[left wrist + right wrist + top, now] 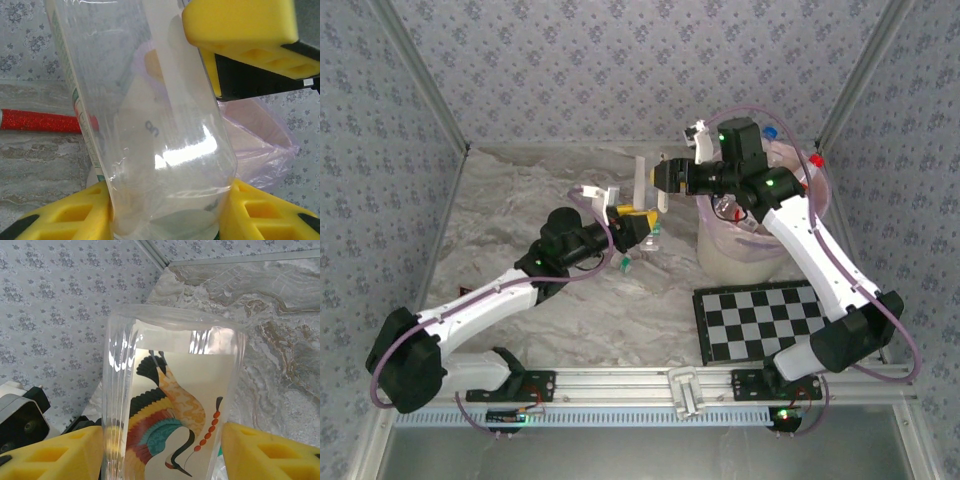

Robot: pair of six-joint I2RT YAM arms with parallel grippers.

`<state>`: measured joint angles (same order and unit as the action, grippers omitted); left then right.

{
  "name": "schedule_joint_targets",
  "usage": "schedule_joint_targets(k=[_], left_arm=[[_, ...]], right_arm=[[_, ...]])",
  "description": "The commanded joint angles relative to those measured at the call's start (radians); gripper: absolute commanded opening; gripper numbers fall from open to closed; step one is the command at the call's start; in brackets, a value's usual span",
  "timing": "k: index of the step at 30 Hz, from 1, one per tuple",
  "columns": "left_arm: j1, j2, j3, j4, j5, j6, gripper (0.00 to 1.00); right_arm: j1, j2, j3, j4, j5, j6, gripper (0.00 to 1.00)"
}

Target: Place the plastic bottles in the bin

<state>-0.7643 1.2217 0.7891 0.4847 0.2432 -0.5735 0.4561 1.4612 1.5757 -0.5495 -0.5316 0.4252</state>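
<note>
Pinching clear bottle (150,125) low in left gripper (165,212), likely for handover. Closing on it too with right gripper (162,455), bound for bin (725,258) at three o'clock.

Left fingers (65,220): closed; right fingers (270,455): still closing.

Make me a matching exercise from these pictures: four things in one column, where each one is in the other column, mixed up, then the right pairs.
Things
1. bin
2. checkerboard
3. red tube
4. bird-label bottle

Places
A. between the fingers of the right gripper
B. lying on its side on the table
C. flat on the table, in front of the bin
D. standing at the table's far right

Pairs: 1-D, 2-C, 3-B, 4-A
</note>
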Motion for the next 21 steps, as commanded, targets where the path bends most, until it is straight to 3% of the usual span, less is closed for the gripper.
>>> schedule_joint_targets(k=[1, 5, 7, 9, 11, 21], left_arm=[[-0.01, 0.003, 0.027, 0.053, 0.045, 0.015, 0.35], [-0.01, -0.008, 0.025, 0.031, 0.038, 0.024, 0.43], [-0.01, -0.014, 0.022, 0.02, 0.024, 0.031, 0.56], [-0.01, -0.021, 0.027, -0.006, 0.007, 0.046, 0.74], [-0.01, -0.031, 0.034, -0.046, -0.005, 0.069, 0.84], [0.011, -0.068, 0.061, -0.393, -0.16, 0.166, 0.91]], right_arm=[[0.001, 0.017, 0.035, 0.033, -0.035, 0.014, 0.57], [-0.003, 0.025, 0.047, 0.039, -0.033, 0.012, 0.5], [-0.006, 0.028, 0.061, 0.034, -0.032, 0.008, 0.48], [-0.012, 0.025, 0.091, 0.014, -0.023, -0.007, 0.47], [-0.025, 0.014, 0.127, -0.021, -0.002, -0.029, 0.46], [-0.187, -0.188, 0.229, -0.325, 0.276, -0.109, 0.43]])
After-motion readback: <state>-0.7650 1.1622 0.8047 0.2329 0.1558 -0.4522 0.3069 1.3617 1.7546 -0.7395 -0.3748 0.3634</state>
